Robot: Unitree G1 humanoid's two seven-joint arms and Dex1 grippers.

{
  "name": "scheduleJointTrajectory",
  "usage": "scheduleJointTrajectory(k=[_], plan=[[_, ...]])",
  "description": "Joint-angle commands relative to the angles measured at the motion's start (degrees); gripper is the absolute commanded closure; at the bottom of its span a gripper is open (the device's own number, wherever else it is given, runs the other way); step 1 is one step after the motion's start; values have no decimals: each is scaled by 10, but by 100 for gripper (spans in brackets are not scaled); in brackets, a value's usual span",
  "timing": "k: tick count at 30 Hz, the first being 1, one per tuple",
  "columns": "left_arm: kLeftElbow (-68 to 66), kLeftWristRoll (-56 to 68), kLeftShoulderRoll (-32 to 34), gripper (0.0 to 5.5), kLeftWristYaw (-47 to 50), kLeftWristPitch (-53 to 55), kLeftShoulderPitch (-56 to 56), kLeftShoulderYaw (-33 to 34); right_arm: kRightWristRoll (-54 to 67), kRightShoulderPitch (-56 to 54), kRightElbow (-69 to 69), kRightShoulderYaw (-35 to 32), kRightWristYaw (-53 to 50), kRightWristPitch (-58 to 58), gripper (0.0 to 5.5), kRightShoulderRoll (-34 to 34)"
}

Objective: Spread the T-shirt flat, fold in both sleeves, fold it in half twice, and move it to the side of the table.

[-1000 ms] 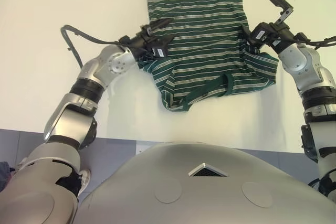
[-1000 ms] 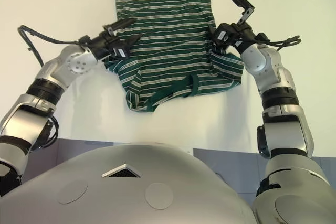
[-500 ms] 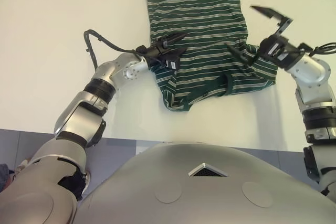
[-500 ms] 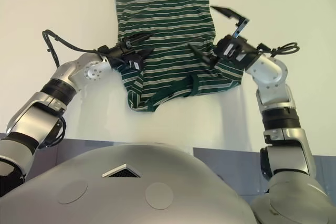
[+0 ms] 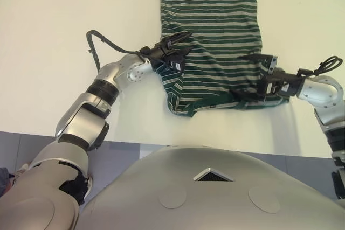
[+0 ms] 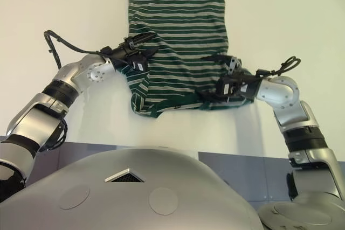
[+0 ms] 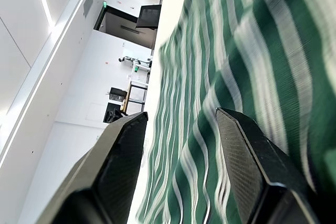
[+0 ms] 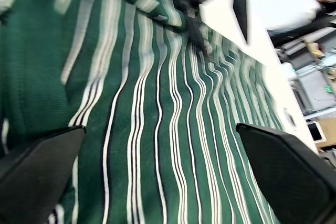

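- Left eye view: the T-shirt [image 5: 213,47] lies on the table [image 5: 54,25], ahead of the robot at mid-table. Its long axis runs from the near side to the far side. The far edge is straight, and the near end is rumpled, with the near-left corner bunched. I cannot tell which end is the collar.
- The left gripper [image 5: 186,42] sits at the shirt's left edge, its 2 fingers partly spread and nothing pinched.
- The right gripper [image 5: 242,75] lies over the near-right part and hides the cloth there. Its fingers are spread wide and point left.
- Right eye view: the same layout, with both grippers over the stripes.
- Left wrist view: the 2 fingers [image 7: 115,171] stand apart with striped cloth showing between them. Whether they touch it is unclear.
- Right wrist view: the fingers [image 8: 283,166] are wide apart and blurred at the edges, with cloth spanning the gap between them.
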State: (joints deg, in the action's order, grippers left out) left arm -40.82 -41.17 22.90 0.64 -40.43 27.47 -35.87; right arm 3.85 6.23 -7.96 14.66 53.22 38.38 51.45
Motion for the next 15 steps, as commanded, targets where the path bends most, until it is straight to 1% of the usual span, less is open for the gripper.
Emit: scheduleJointTrajectory(k=[1,5,9,12,15], plan=[[-28,-31,16,311,-13,23,-24,-18,42,68,61,5,55,-22,11,47],[-49,-51,17,311,5,41,-17,-29,122,127,136,-12,105,-30,11,90],[-67,-61,14,311,18,49,-9,-35,182,164,187,-31,143,-38,11,114],[-83,-65,13,311,27,56,2,-42,205,186,212,-41,167,-46,11,123],[-111,-64,17,311,45,69,21,-39,211,213,234,-36,199,-49,11,130]])
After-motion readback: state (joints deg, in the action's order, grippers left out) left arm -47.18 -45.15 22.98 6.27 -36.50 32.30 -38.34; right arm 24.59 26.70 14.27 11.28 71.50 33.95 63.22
